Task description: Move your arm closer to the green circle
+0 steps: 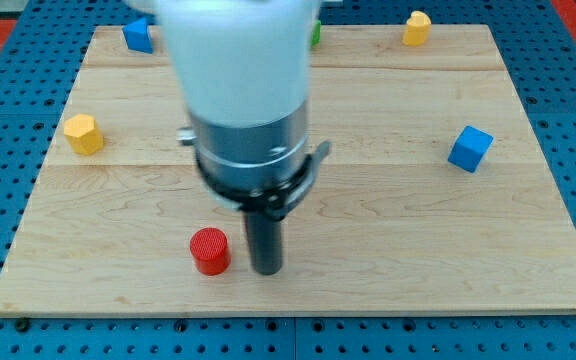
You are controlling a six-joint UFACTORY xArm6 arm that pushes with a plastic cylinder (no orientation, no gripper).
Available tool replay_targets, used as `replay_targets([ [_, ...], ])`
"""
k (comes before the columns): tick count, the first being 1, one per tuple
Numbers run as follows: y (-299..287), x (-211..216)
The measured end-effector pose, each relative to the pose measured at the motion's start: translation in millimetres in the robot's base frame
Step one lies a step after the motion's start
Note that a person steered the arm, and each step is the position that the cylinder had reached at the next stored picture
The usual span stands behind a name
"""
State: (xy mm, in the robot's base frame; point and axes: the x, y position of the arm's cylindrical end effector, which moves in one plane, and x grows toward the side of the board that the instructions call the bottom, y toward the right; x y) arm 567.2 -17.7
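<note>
A sliver of a green block (316, 34) shows at the view's top, mostly hidden behind my white arm; its shape cannot be made out. My tip (267, 270) rests on the wooden board (398, 230) near the view's bottom, far below the green block. A red cylinder (209, 250) stands just left of the tip, apart from it.
A yellow hexagon block (83, 133) sits at the view's left. A blue triangle (138, 35) is at the top left, beside the arm. A yellow heart block (417, 28) is at the top right. A blue cube (470, 148) is at the right.
</note>
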Motion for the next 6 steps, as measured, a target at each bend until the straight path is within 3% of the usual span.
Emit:
replay_targets([
  [1, -40, -5],
  [2, -166, 8],
  [6, -137, -5],
])
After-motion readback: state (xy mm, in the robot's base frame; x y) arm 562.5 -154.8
